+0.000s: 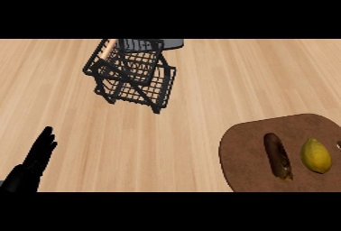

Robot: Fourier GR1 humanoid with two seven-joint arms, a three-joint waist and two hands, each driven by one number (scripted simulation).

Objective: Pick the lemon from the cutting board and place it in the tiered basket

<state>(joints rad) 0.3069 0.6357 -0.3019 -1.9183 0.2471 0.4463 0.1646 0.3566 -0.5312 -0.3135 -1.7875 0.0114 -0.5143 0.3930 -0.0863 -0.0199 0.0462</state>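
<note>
A pale wooden counter was seen from steeply above. On a round brown cutting board at the lower right lay a yellow lemon, just beside a long dark brown food item and not touching it. A black wire tiered basket stood well apart, at the upper left. The left hand rested at the lower left edge, fingers straight and relaxed, holding nothing.

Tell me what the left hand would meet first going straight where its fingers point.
Mostly bare counter. The left hand, open at lower left, points toward the left edge of the tiered basket and might graze it; depth is unclear.
</note>
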